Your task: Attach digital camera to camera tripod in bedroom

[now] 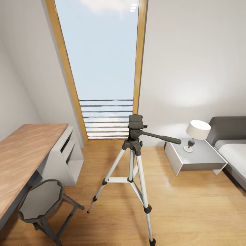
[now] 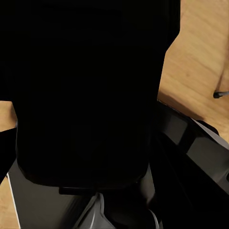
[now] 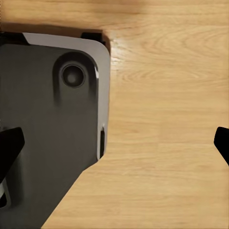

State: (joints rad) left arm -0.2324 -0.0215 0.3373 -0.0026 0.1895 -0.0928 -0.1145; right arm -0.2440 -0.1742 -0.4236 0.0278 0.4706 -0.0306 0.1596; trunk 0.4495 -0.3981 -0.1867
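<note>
While the head camera looked down into the bedroom, the camera tripod (image 1: 131, 164) stood upright on the light wood floor (image 1: 191, 208), near the middle of the view and in front of the tall wood-framed window (image 1: 102, 68). Its three silver legs were spread apart, and its black head (image 1: 136, 126) carried a long black handle (image 1: 160, 136) that pointed toward the robot's right side. Nothing sat on top of this head. To the left of the tripod were a wooden desk (image 1: 24, 153) and, beside it, a grey stool with a round seat (image 1: 41, 201). On the right side stood a grey nightstand (image 1: 194, 160) with a white lamp (image 1: 196, 133) on it, and next to it the grey frame of the bed (image 1: 232, 136). In the left wrist view, a large black shape (image 2: 86, 95) covered most of the picture, very close to the lens; I could not tell what it was, and I could not tell how the left jaws stood. Behind it I saw wood floor and dark grey parts of the robot. In the right wrist view, the right gripper (image 3: 117, 143) had its two dark fingertips (image 3: 9, 148) far apart at the opposite edges, with nothing between them, above the floor and the robot's grey base (image 3: 52, 119).
</note>
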